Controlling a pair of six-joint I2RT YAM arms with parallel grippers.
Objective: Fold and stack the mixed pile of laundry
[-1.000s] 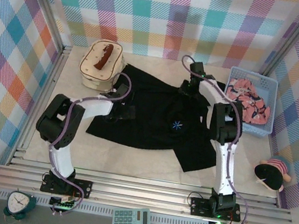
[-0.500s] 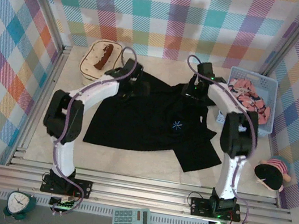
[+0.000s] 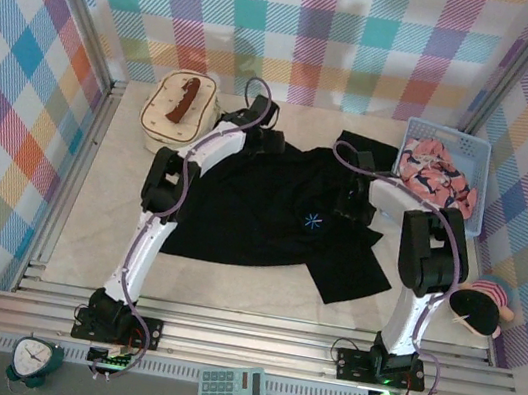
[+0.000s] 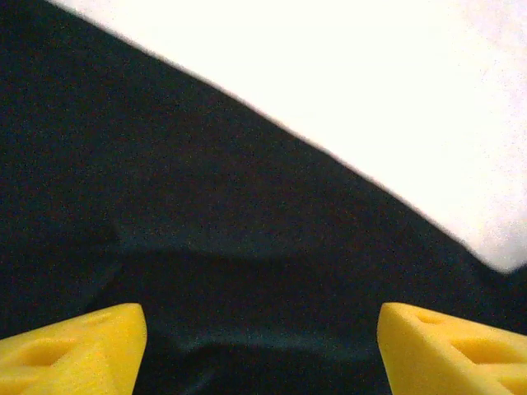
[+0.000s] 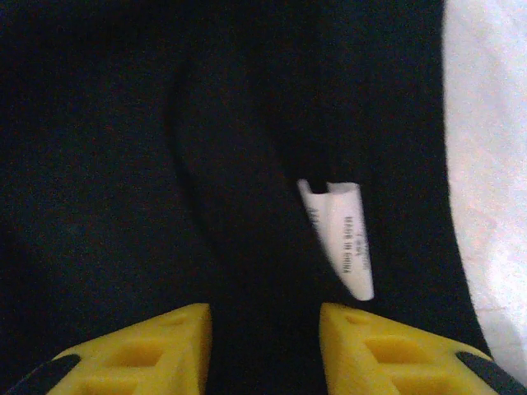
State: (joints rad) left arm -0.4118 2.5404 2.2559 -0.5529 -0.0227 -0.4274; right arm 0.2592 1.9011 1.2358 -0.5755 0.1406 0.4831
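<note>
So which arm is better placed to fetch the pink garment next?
Right, probably: the right end effector is near the mesh basket holding the pink garment; the left end effector is by the quilted bag.

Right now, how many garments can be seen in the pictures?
2. The black shirt lies spread on the table; the pink printed garment sits in the blue basket at far right. Others may hide beneath.
</note>
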